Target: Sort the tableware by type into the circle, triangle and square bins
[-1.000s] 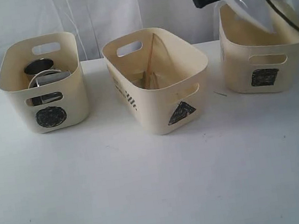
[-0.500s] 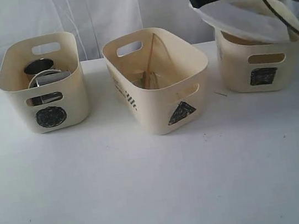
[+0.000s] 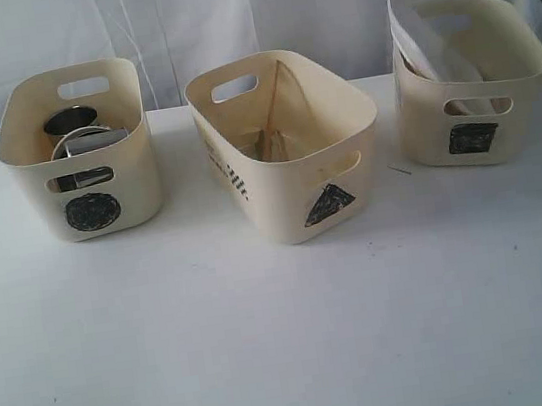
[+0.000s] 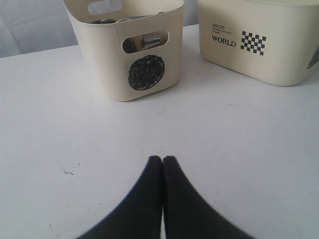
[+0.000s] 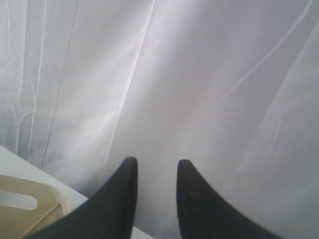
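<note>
On your bench (image 3: 271, 344), the plate (image 3: 407, 37) stood in the square bin (image 3: 526, 112); sorting looked complete; your right hand (image 5: 157, 162) gaped empty, left hand (image 4: 162, 159) was closed.

jaws: right apart, left pressed together | circle bin (image 4: 104, 55): steel tableware (image 4: 148, 41) inside

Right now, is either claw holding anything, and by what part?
Nothing is held. The right claw is open and empty, facing the curtain; the left claw is shut on nothing. The white plate leans inside the square bin.
</note>
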